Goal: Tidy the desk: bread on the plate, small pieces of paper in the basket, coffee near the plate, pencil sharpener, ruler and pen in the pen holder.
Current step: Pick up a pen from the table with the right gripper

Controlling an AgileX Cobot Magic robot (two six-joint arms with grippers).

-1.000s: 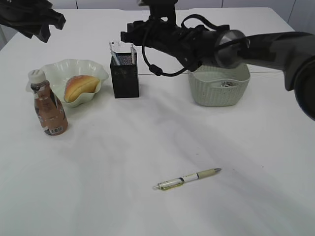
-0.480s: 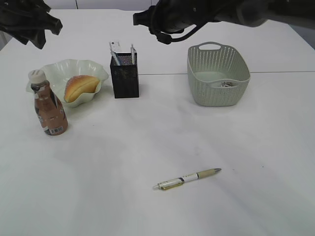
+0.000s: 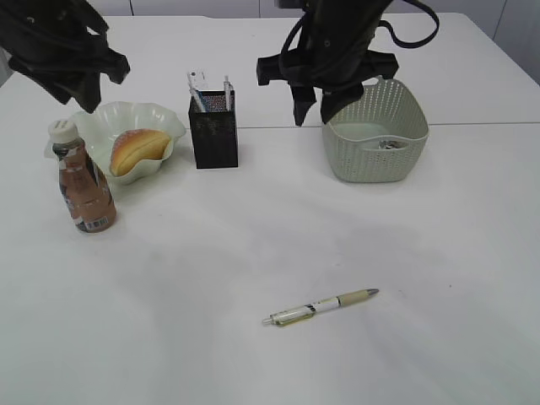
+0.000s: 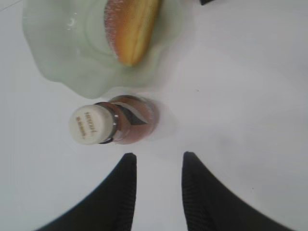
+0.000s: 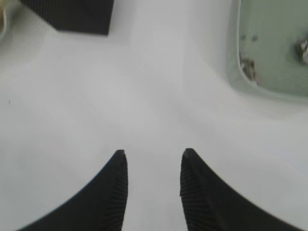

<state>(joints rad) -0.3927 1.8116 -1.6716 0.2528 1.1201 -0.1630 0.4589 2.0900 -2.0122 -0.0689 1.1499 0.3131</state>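
Pen on open table, mid-front

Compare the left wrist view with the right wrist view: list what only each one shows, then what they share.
Only the left wrist view: the coffee bottle with its white cap, standing beside the plate, which holds the bread, and the open left claw.

Only the right wrist view: the basket with paper scraps inside, and the open, empty right claw.

Both: the white table, plus a dark corner that looks like the pen holder.
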